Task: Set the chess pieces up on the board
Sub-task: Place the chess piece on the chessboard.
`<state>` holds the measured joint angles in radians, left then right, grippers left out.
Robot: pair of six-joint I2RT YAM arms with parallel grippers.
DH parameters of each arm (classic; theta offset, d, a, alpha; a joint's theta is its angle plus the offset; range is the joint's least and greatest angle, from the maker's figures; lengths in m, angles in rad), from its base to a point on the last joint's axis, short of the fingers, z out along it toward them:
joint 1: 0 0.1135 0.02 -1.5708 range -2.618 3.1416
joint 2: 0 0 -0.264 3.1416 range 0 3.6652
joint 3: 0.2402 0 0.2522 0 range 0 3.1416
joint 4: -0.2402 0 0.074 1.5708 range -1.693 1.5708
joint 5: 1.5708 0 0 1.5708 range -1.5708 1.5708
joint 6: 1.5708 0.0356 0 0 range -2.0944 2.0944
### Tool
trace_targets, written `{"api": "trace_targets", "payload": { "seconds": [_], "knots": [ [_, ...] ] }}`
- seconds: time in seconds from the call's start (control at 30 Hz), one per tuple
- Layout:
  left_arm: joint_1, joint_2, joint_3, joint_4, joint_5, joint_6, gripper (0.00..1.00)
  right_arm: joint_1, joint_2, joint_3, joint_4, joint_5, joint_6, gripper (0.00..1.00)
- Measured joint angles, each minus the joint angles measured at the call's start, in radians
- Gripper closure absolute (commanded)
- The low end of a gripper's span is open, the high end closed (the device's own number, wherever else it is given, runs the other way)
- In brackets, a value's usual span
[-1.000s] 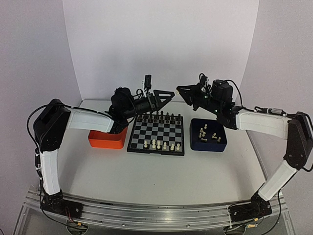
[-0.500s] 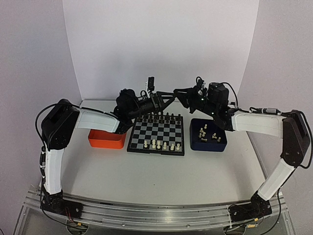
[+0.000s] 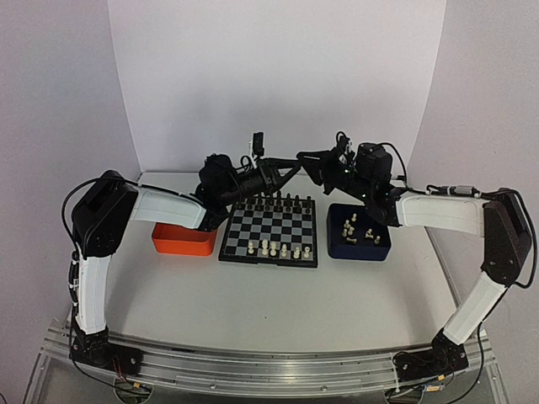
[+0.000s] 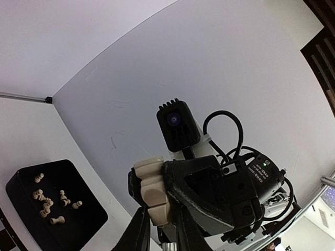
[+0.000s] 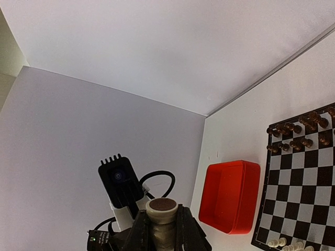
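My two grippers meet in mid-air above the far edge of the board [image 3: 269, 229]. One cream chess piece [image 5: 161, 222], its brown felt base facing the camera, sits between the shut fingers of my right gripper [image 5: 161, 227]. Seen from the left wrist, the same piece [image 4: 153, 188] lies between the fingers of my left gripper [image 4: 159, 222], which are closing on its other end. From above the left gripper [image 3: 290, 163] and right gripper [image 3: 308, 160] almost touch. Several cream pieces [image 3: 274, 248] stand on the board's near rows.
Black pieces [image 3: 274, 200] line the board's far rows. A dark blue tray [image 3: 379, 250] right of the board holds several loose cream pieces [image 3: 352, 227]. An orange tray [image 3: 184, 239] sits left of the board. A white backdrop wall stands close behind the grippers.
My left arm has swung right to meet the right gripper and its jaws are closing onto the cream piece. The right gripper has shifted slightly left, still gripping the piece.
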<state>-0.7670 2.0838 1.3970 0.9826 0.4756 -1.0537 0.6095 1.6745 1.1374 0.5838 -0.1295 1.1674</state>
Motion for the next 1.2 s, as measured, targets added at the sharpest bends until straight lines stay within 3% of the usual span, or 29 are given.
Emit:
{"api": "trace_targets", "payload": {
  "seconds": [0.23,0.4,0.47,0.6,0.73,0.87,1.07,1.2],
  "knots": [
    [0.000,0.000,-0.013,0.025,-0.011,-0.028,0.99,0.005,0.001,0.000,0.014,0.001,-0.013,1.00],
    [0.000,0.000,-0.036,0.054,-0.024,-0.037,1.00,0.009,0.005,0.000,0.017,-0.002,-0.021,0.95],
    [0.000,0.000,-0.045,0.065,-0.026,-0.039,1.00,0.010,0.007,-0.003,0.017,-0.005,-0.025,0.88],
    [0.000,-0.003,-0.060,0.070,-0.023,-0.029,1.00,0.014,0.007,-0.009,0.016,-0.011,-0.036,0.66],
    [0.002,-0.012,-0.071,0.048,-0.009,0.012,1.00,0.020,0.007,-0.010,0.013,-0.030,-0.043,0.51],
    [0.002,-0.042,-0.084,0.006,0.001,0.054,1.00,0.027,0.007,-0.010,-0.012,-0.038,-0.049,0.22],
    [0.002,-0.139,-0.113,-0.152,0.001,0.148,1.00,0.031,0.006,-0.012,-0.073,-0.026,-0.081,0.15],
    [0.001,-0.230,-0.120,-0.386,-0.040,0.253,1.00,0.030,-0.006,-0.031,-0.105,-0.003,-0.121,0.12]
  ]
}}
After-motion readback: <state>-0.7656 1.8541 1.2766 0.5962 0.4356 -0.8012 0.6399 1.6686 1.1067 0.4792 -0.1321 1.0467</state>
